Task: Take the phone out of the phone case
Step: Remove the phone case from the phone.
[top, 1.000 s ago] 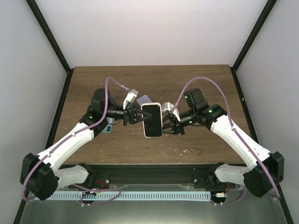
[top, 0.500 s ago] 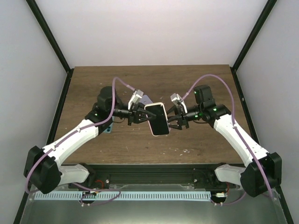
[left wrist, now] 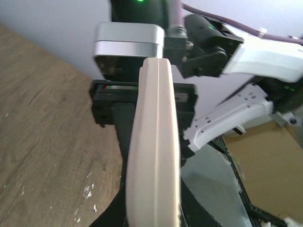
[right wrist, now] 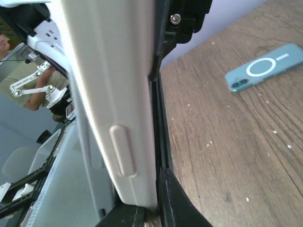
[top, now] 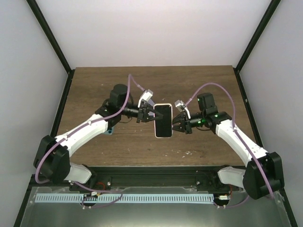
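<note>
Wood-grain table, scuffed with pale flecks, stands between plain white walls. The phone, glossy black screen up, sits in a smooth cream phone case with rounded edges, held above the table. The left gripper is clamped on its left edge and the right gripper on its right. A teal phone-shaped item with a white ring lies flat, mostly hidden under the left arm in the top view.

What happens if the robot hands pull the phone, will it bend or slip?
It is probably stiff: the phone spans flat between the left gripper and right gripper without sagging. It might slip, since its pale case looks smooth and rounded at the edge. Pinched only by its edges, it could twist.
</note>
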Available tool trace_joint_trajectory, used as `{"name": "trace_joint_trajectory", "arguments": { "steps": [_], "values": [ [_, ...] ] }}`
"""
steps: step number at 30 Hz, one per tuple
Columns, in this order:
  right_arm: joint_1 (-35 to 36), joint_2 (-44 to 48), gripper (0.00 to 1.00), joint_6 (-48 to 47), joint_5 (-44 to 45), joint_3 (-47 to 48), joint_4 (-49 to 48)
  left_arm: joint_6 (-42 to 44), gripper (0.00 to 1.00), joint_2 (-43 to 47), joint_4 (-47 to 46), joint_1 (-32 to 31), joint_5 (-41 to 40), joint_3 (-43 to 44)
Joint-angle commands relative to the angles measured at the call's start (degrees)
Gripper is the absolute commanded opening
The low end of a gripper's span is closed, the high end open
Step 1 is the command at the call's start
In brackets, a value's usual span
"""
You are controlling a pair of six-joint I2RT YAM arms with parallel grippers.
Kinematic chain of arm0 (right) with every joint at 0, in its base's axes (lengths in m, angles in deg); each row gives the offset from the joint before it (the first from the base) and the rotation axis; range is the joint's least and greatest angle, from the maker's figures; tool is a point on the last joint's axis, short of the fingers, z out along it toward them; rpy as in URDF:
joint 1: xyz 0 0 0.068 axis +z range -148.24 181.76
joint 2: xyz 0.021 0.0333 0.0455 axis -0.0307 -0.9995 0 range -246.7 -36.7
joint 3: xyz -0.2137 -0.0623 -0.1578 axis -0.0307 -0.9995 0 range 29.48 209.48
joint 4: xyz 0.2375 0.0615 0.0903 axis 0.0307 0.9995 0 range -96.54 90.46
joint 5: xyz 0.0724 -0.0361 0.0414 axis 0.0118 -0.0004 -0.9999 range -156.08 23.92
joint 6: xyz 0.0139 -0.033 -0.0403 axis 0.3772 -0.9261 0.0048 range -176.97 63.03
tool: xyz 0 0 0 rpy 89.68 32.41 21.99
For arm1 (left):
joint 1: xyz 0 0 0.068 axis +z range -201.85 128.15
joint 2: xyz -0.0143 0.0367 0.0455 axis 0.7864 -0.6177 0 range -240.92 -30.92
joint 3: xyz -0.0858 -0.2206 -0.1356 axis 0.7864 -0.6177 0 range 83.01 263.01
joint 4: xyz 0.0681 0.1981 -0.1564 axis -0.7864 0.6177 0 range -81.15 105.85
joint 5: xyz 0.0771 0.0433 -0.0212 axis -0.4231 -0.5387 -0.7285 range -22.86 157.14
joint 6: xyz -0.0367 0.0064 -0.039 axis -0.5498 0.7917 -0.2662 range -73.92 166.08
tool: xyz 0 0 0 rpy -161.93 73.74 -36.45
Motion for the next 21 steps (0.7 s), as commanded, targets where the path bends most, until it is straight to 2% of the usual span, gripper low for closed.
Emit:
{"name": "trace_joint_trajectory", "arguments": {
  "steps": [1,5,8,13,17,21],
  "values": [
    [0.01,1.61,0.01,6.48,-2.63,-2.85,-19.43,-9.20,0.06,-5.80,0.96,-3.32,-15.22,-0.96],
    [-4.80,0.87,0.01,15.94,0.47,-9.64,-28.53,-14.19,0.32,-7.98,-4.52,-3.63,-25.69,-1.49],
    [-7.01,-1.07,0.01,18.98,4.03,-11.83,-30.77,-13.92,0.44,-7.48,-3.16,-4.42,-36.06,-2.04],
    [-8.02,-3.99,0.01,21.20,8.61,-14.16,-32.39,-13.54,0.51,-3.14,-0.60,-5.59,-50.78,-6.57],
    [-8.07,-5.99,0.01,23.84,12.54,-14.26,-32.85,-11.17,0.51,1.93,2.53,-7.95,-57.71,-10.55],
    [-8.08,-7.27,0.01,28.89,20.15,-13.54,-30.89,-5.54,0.50,6.94,8.41,-13.09,-66.31,-11.63]
  ]
}}
